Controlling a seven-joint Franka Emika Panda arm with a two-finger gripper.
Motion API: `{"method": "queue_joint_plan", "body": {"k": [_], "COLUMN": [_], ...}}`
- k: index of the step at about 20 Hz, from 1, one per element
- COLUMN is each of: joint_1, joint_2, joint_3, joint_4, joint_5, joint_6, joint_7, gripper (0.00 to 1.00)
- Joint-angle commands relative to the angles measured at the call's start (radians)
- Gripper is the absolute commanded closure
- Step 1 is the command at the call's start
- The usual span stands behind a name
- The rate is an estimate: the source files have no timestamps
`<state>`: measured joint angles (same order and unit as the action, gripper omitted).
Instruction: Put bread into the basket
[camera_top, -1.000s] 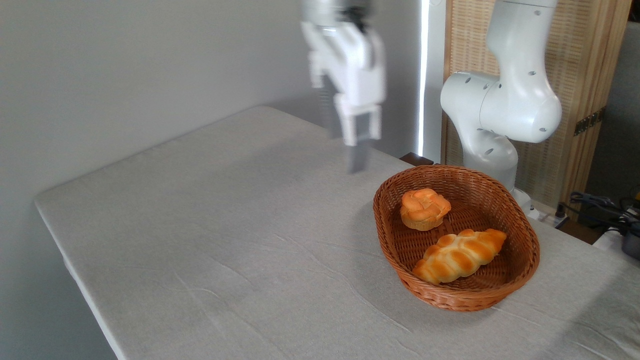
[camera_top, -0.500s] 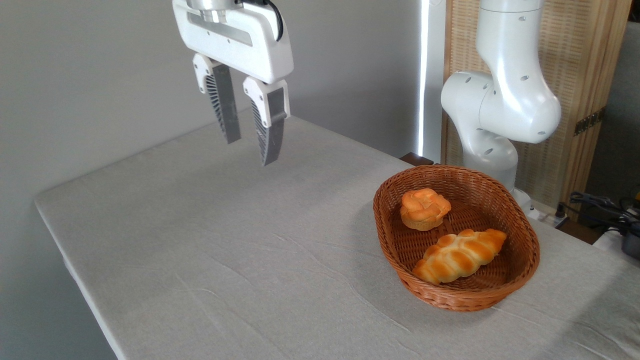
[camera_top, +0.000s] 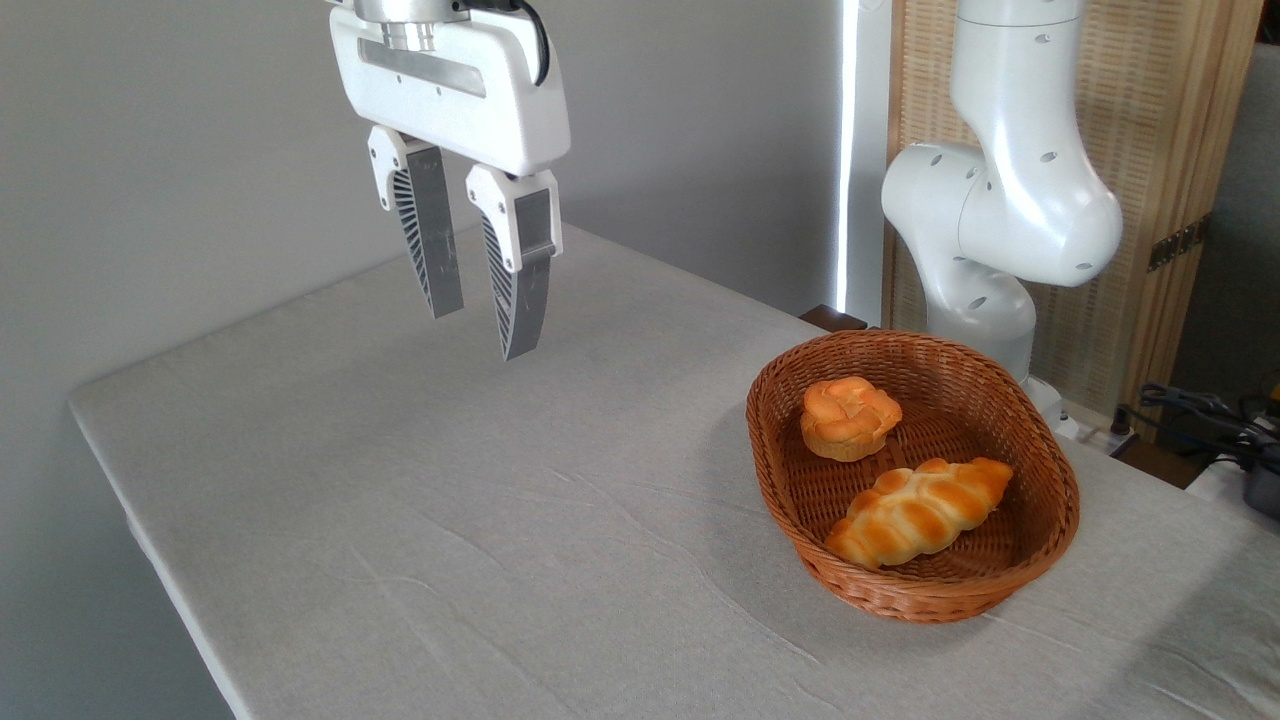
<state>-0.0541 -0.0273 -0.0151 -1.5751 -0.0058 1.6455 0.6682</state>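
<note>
So we're looking at the braided bread (camera_top: 920, 512) already lying inside the wicker basket (camera_top: 1040, 560), in the half nearer the camera, stretched at a slant with one tapered end sitting down toward the front rim and the other pointing up to the right. A small round knotted bun (camera_top: 849, 416) is sharing the basket with it, sitting behind it toward the back, close to the loaf but we can't tell whether they're touching. The basket is resting on the right side of the table (camera_top: 420, 520), which is wearing a pale wrinkly cloth. The gripper (camera_top: 482, 322) is hanging in the air well off to the left of the basket, above the far part of the table, fingers (camera_top: 522, 280) pointing down with a wide gap between them and nothing in it. The white arm (camera_top: 1010, 200) is standing behind the basket.
</note>
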Motion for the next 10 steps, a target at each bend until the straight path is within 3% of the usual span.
{"method": "queue_joint_plan", "body": {"k": [1,10], "joint_1": [0.008,0.007], "joint_2": [0.007,0.006], "joint_3": [-0.011,-0.01], "joint_4": [0.013,0.012], "joint_5": [0.023,0.023], "joint_6": [-0.027,-0.07], "joint_7": [0.056,0.062], "gripper": [0.0,0.0]}}
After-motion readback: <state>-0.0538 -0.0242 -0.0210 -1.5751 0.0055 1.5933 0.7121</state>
